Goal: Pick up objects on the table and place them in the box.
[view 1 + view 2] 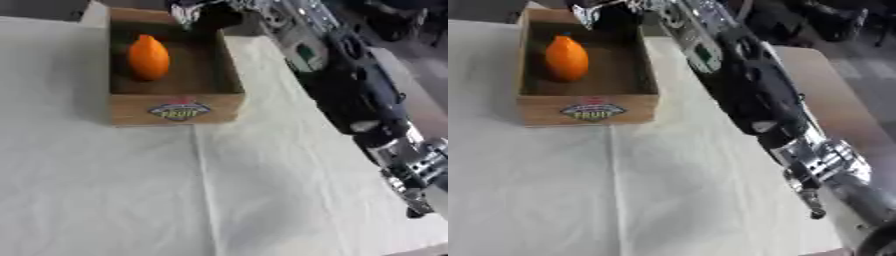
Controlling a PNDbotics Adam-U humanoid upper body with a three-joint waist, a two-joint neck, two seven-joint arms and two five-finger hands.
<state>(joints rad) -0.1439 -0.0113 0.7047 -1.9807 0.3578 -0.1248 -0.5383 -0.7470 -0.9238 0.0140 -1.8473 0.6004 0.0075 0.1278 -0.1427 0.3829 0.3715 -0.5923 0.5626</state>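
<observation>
A wooden box (131, 109) with a "FRUIT" label on its front wall stands at the far middle of the table. An orange fruit (148, 57) lies inside it, towards the left side. My right arm (750, 95) reaches in from the lower right, along the table's right side, up to the box's far right corner. My right hand (210, 15) hangs over that corner at the top edge of the view, dark and blurred. A small silvery-white shape (586, 14) shows at its left side; I cannot tell what it is. My left hand does not show.
A white cloth (114, 190) covers the table, with a crease running from the box towards the near edge. The table's bare brown right edge (837, 85) shows beyond the arm, with dark floor and equipment behind it.
</observation>
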